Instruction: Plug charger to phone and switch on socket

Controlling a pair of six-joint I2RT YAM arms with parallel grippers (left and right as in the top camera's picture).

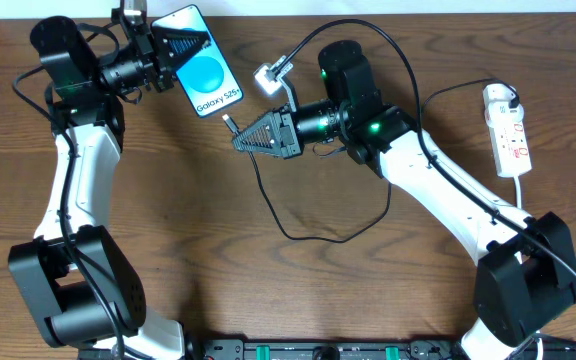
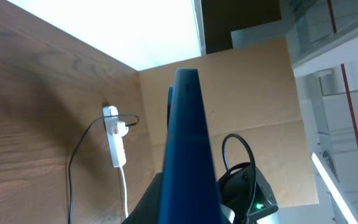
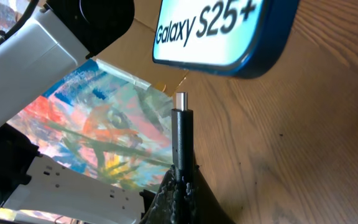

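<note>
I have the phone pinched by its far end in the left gripper, jaws shut flat on its two faces. It sits near the far edge of the bench, left of centre, and I think it is tipped up off the wood. It is a stiff, glassy slab, likely to slip or twist in the grip, so any push should run along its length toward the hold. The right gripper is clamped tight on the charger just behind the connector tip. That is the right place, since the cable is thin and limp and would buckle if held further back, while the short moulded stub is rigid enough to steer. The tip is small and would bend if it went in crooked. The socket lies by the far right corner, well apart from both grippers. The overhead view gives me the layout and the cable's slack loop, but not the gap at the port. The right wrist view does: the tip stands just short of the phone's lower edge, apart from it and, as I judge, off toward one side. The left wrist view shows the phone edge-on and a black lead reaching the socket's far end. Whether the plug is fully seated I cannot tell.
</note>
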